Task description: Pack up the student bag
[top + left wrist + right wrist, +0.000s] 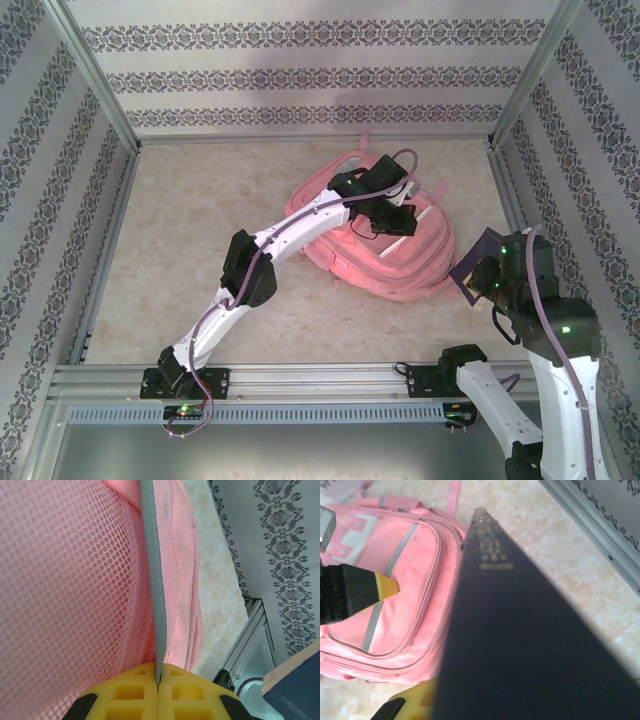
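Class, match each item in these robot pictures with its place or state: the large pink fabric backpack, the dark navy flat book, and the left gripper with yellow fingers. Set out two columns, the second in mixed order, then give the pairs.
Column one
1. large pink fabric backpack
2. dark navy flat book
3. left gripper

Column two
A. shut on a grey trim strip of the bag
B. lying on the cream table
C. held by the right gripper

Pairs: 1-B; 2-C; 3-A
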You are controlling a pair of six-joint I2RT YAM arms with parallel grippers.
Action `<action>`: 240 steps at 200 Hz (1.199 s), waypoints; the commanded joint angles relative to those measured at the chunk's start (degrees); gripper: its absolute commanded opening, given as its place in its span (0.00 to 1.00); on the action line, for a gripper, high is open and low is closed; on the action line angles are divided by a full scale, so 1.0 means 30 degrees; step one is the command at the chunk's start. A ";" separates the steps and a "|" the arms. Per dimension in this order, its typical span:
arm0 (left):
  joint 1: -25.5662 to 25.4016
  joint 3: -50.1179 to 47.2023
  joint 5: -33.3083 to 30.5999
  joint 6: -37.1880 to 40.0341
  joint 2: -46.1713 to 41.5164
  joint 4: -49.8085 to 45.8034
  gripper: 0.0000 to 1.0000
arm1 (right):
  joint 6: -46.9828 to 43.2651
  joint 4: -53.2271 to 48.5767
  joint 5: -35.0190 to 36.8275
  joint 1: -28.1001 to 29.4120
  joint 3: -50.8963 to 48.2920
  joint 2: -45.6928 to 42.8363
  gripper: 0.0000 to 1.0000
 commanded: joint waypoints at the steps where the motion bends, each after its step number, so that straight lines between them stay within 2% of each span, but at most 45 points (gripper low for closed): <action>1: 0.1155 0.1033 -0.0967 -0.0655 -0.3212 0.0394 0.00 | -0.0571 0.0642 0.1104 -0.0152 0.1223 -0.0228 0.00; 49: 0.3177 0.0772 0.0703 -0.2848 -0.5833 0.0654 0.00 | -0.0048 0.1285 0.1635 -0.0094 0.1164 -0.0842 0.00; 62: 0.3720 0.0558 0.1240 -0.3234 -0.6386 0.0698 0.00 | 0.0209 0.2020 0.0956 -0.0092 0.0505 -0.1167 0.00; 94: 0.5172 0.0125 0.3863 -0.4460 -0.6751 0.1811 0.00 | 0.0917 0.6378 -0.4462 -0.0107 -0.2234 -0.2118 0.00; 127: 0.5781 0.0106 0.5742 -0.5383 -0.6708 0.2918 0.00 | 0.4333 1.3274 -1.1303 -0.0149 -0.5327 -0.2132 0.00; 142: 0.5956 0.0064 0.6347 -0.6041 -0.6693 0.3828 0.00 | 0.6518 1.6130 -1.3181 -0.0140 -0.6582 -0.1634 0.00; 190: 0.6293 0.0108 0.7929 -0.7372 -0.6572 0.5530 0.00 | 1.0145 2.1784 -1.3737 -0.0182 -0.9340 0.0045 0.00; 240: 0.6402 0.0064 0.8774 -0.7402 -0.6689 0.5742 0.00 | 0.9170 2.3170 -1.3219 0.0052 -0.9978 0.2634 0.00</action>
